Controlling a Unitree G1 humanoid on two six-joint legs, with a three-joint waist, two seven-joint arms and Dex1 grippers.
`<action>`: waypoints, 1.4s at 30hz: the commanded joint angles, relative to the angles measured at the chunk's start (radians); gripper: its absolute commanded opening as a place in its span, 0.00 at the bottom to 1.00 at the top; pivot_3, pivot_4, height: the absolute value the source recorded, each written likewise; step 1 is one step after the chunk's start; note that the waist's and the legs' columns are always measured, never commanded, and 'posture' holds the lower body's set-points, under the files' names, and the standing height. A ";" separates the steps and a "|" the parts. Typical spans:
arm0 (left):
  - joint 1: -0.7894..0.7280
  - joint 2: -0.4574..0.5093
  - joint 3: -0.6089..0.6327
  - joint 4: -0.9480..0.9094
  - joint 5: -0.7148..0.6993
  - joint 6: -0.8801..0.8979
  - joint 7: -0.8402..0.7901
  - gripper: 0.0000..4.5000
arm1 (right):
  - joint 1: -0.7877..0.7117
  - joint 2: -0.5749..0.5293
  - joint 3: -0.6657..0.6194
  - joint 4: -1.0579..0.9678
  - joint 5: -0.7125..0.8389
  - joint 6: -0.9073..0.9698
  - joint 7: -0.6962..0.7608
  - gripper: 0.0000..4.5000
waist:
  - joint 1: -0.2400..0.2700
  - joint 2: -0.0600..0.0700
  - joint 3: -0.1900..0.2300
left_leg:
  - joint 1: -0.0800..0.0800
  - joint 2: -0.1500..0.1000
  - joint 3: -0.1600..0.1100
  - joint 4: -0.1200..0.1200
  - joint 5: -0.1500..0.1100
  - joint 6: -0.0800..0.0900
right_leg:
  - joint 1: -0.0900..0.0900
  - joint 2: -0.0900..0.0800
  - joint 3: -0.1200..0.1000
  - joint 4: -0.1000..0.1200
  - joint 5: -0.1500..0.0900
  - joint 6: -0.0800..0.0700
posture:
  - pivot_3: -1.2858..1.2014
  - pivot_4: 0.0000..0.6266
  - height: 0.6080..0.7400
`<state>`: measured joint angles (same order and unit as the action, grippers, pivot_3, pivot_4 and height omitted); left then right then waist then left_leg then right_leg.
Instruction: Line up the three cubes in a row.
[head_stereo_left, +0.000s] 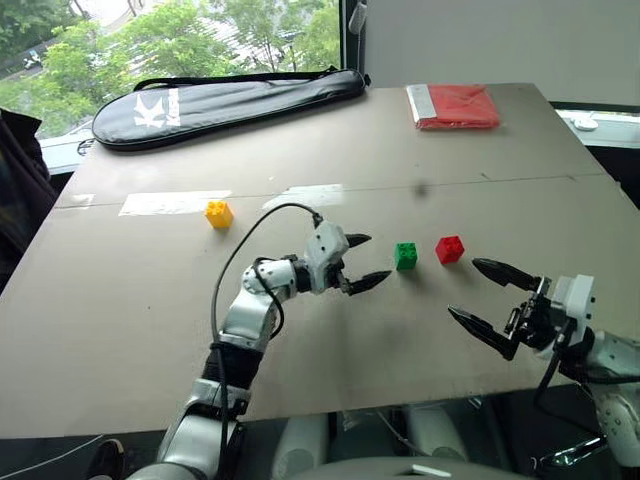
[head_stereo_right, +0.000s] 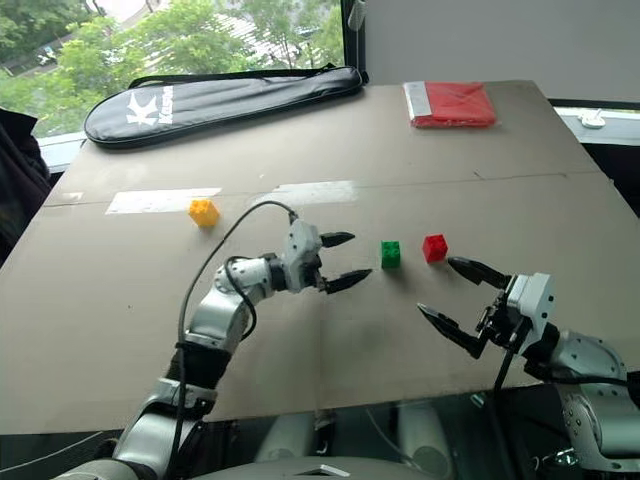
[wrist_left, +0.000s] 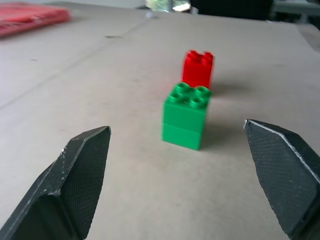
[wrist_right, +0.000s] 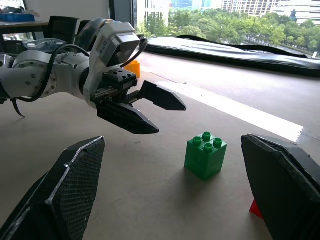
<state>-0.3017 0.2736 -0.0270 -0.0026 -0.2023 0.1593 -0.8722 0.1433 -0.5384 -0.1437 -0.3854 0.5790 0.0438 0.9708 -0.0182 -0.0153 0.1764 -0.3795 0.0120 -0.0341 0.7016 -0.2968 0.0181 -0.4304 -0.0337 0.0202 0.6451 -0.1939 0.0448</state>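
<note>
We see the left claw (head_stereo_left: 361, 262) spread wide and empty, held low over the worktop (head_stereo_left: 120, 310) with its fingers about level and aimed at the green cube (head_stereo_left: 405, 255), which stands just past the fingertips without touching them. The left forearm runs up from the near edge of the worktop, bent at the wrist so the claw turns toward the robot's right, a black cable looping over it.

The right claw (head_stereo_left: 490, 298) is also spread wide and holds nothing. It reaches in from the near right corner, pointing toward the robot's left, one finger nearer the red cube (head_stereo_left: 449, 249) and the other nearer the worktop's front edge.

The green and red cubes stand upright, studs up, near each other with a small gap between them, roughly mid-worktop. The yellow cube (head_stereo_left: 218, 213) sits well apart on the robot's left, just beside a pale strip of tape (head_stereo_left: 172, 203).

Along the far left edge lies a long black racket bag (head_stereo_left: 230, 100) with a white letter K printed on it; the smaller writing beside it we cannot read. A flat red packet (head_stereo_left: 455, 105) lies at the far right.
</note>
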 joint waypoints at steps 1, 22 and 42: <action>0.077 0.002 0.134 -0.167 -0.017 0.060 0.199 0.98 | -0.048 -0.001 0.017 -0.045 0.038 0.028 -0.002 1.00 | 0.006 0.000 0.000 | 0.000 0.000 -0.001 0.000 0.000 0.000 | 0.000 0.000 -0.001 0.000 0.000 0.000 | 0.52 0.24 0.70; -0.051 0.103 0.290 0.220 0.162 -0.014 0.649 0.98 | -0.289 0.097 0.190 0.018 -0.021 0.083 -0.031 1.00 | 0.032 -0.001 0.001 | -0.002 -0.005 0.001 0.000 0.000 0.000 | 0.000 -0.001 -0.005 -0.001 0.001 0.001 | 0.52 0.24 0.70; -0.194 0.128 0.241 0.566 0.070 -0.166 0.473 0.30 | -0.192 0.076 0.122 -0.017 -0.087 0.092 -0.146 1.00 | 0.030 -0.001 0.000 | -0.002 -0.005 0.002 0.000 0.000 -0.001 | 0.000 -0.002 -0.005 0.000 0.005 0.000 | 0.52 0.24 0.70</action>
<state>-0.5186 0.4073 0.2343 0.5947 -0.0877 0.0002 -0.3071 -0.0559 -0.4528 0.0162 -0.3460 0.4661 0.1467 0.8282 0.0115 -0.0166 0.1769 -0.3813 0.0068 -0.0323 0.7015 -0.2966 0.0176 -0.4306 -0.0354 0.0156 0.6447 -0.1890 0.0449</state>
